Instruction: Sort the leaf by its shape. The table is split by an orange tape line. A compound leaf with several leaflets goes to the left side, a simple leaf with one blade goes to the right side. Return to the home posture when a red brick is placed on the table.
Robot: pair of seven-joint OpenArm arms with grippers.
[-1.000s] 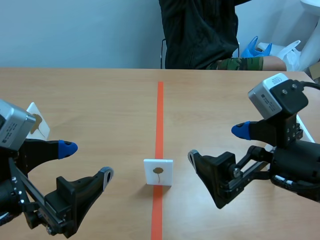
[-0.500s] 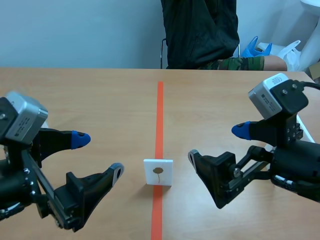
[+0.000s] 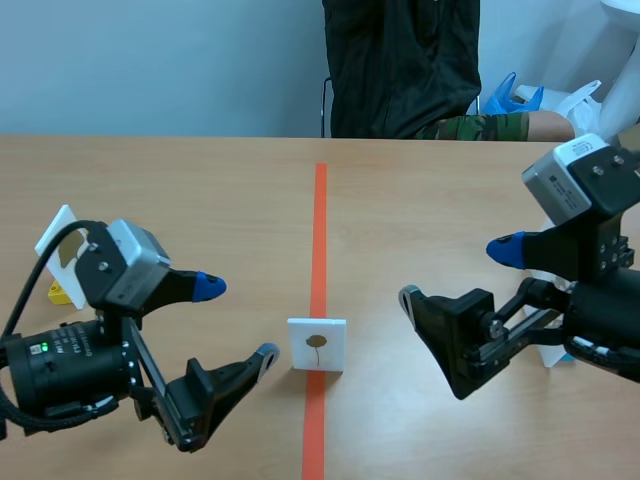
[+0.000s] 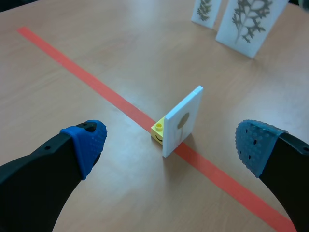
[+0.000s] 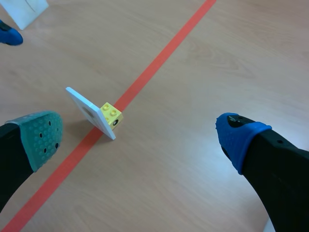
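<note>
Scene view: a small white card (image 3: 317, 344) showing one round-bladed leaf stands on the orange tape line (image 3: 320, 220), between the left end effector (image 3: 238, 322) and the right end effector (image 3: 457, 275). Both are spread wide and hold nothing. Left wrist view: a yellow brick (image 4: 158, 130) props the card upright. Right wrist view: card and brick sit ahead of the gap, touching neither finger.

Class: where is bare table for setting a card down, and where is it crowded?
Bare: the table beyond both grippers, either side of the tape line. Crowded: around the leaf card, between left gripper and right gripper.
</note>
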